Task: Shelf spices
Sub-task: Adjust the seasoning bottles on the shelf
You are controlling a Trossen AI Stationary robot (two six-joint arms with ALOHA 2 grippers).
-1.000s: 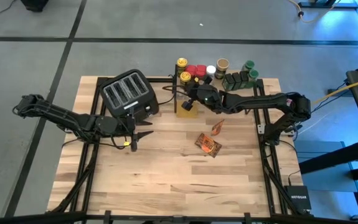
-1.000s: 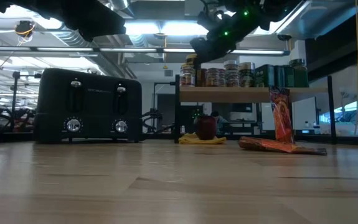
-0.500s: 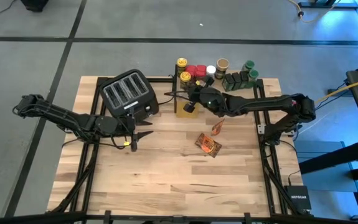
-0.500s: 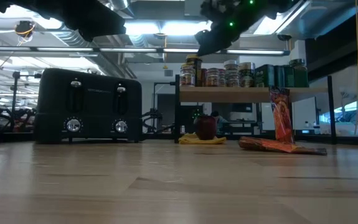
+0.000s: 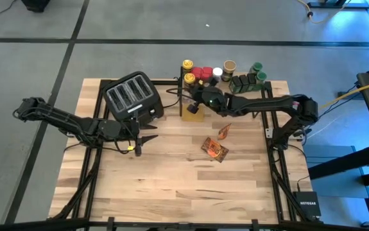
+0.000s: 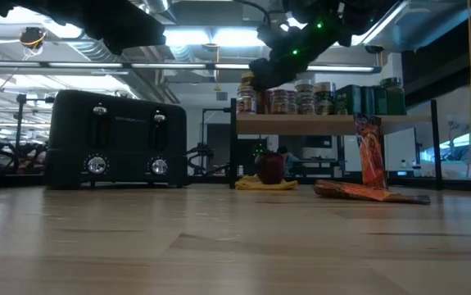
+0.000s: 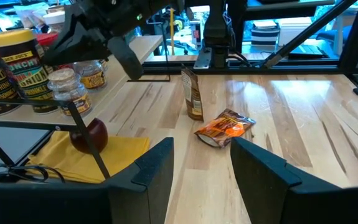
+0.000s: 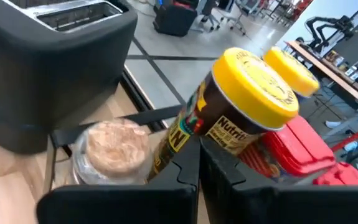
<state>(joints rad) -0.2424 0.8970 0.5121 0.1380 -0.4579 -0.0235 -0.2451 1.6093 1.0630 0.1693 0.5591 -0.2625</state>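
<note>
The shelf (image 6: 333,124) stands at the table's far side and carries a row of spices: two yellow-lidded jars (image 5: 190,79), red-lidded tins (image 5: 201,72) and green-lidded tins (image 5: 251,78). My right gripper (image 8: 198,155) is shut. It hovers at the shelf's left end, with its fingertips at the side of the nearer yellow-lidded jar (image 8: 247,106). A tan-lidded jar (image 8: 110,146) stands beside that jar. Two orange foil packets are on the table: one lies flat (image 5: 214,149) and one stands upright (image 5: 224,131). My left gripper (image 7: 200,168) waits open in front of the toaster, with nothing between its fingers. My right gripper's shut fingertips (image 8: 188,158) come almost level from the table's right, pointing at the label side (image 8: 191,134) of the yellow-lidded jar, which stands on the shelf. Whether they touch it I cannot tell.
A black four-slot toaster (image 5: 133,96) stands at the far left of the table. Under the shelf a dark red round thing (image 6: 269,168) sits on a yellow cloth (image 6: 266,185). The near half of the wooden table (image 5: 171,186) is bare.
My right gripper rose and drew back a little toward the table's right. It then came down again toward the yellow-lidded jars at the shelf's left end. It stayed shut throughout.
</note>
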